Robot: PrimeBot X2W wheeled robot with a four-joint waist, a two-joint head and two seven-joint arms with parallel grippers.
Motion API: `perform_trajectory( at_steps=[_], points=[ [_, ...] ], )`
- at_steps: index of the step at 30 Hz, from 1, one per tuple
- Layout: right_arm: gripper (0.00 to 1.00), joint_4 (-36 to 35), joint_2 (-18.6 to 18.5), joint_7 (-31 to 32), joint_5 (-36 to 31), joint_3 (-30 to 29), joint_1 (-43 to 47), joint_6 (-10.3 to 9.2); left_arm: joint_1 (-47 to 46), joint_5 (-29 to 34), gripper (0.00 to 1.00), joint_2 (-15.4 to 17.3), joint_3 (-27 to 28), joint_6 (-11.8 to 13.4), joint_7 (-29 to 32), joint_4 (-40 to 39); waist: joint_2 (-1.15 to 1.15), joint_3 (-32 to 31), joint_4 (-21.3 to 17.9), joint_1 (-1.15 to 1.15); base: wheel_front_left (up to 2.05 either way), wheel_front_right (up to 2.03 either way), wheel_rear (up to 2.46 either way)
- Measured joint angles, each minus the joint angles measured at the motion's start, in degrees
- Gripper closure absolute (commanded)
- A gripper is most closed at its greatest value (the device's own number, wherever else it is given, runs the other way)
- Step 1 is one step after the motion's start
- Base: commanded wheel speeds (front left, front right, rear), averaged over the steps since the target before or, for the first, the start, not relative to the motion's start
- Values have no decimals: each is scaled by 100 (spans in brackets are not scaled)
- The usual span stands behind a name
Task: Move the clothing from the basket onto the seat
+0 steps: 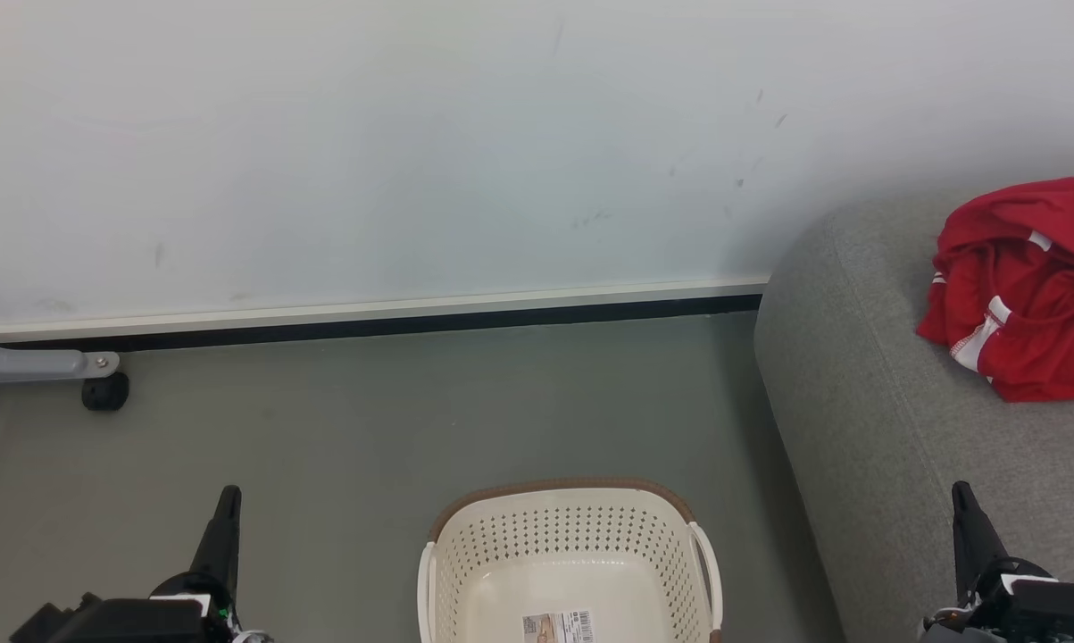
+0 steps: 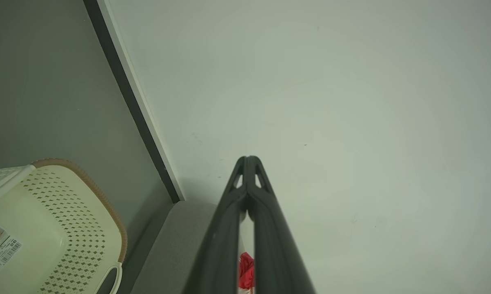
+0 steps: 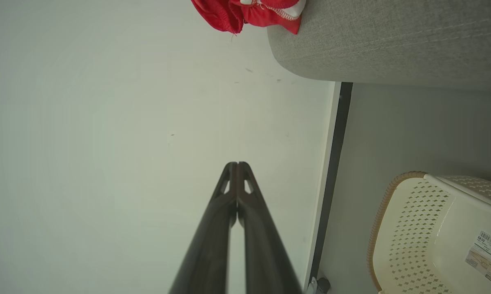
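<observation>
The red clothing (image 1: 1023,286) with white trim lies bunched on the grey seat (image 1: 876,420) at the right; it also shows as clothing (image 3: 249,12) and as a red sliver (image 2: 246,271) between my left fingers. On the floor at bottom centre stands the cream basket (image 1: 572,536), holding nothing but the paper label (image 1: 559,627) on its floor. My left gripper (image 1: 228,494) sits shut at the lower left, well left of the basket. Over the seat's front, at the lower right, my right gripper (image 1: 961,489) is shut too. Both hold nothing.
A pale wall (image 1: 412,143) with a dark baseboard (image 1: 376,326) runs behind the grey floor (image 1: 340,420). A grey frame leg with a black caster (image 1: 105,391) stands at the far left by the wall.
</observation>
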Motion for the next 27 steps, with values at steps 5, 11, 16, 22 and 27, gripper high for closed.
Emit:
perform_trajectory(
  at_steps=[5,11,16,22,27],
  points=[
    [100,1,1,0,0,-1,0,5,0,-1,100,-1,1,0,0,1,0,0,0,0,0,0,0],
    [100,1,2,0,0,-1,0,5,0,-1,100,-1,1,0,0,2,0,0,0,0,0,0,0],
    [100,1,2,0,0,-1,0,5,0,-1,100,-2,1,0,0,4,0,0,0,0,0,0,0],
    [100,1,2,0,0,-1,0,5,0,-2,100,-2,1,0,0,5,0,0,0,0,0,0,0],
    [100,1,3,0,0,-1,0,5,0,-2,100,-2,1,0,0,7,0,0,0,0,0,0,0]
  ],
)
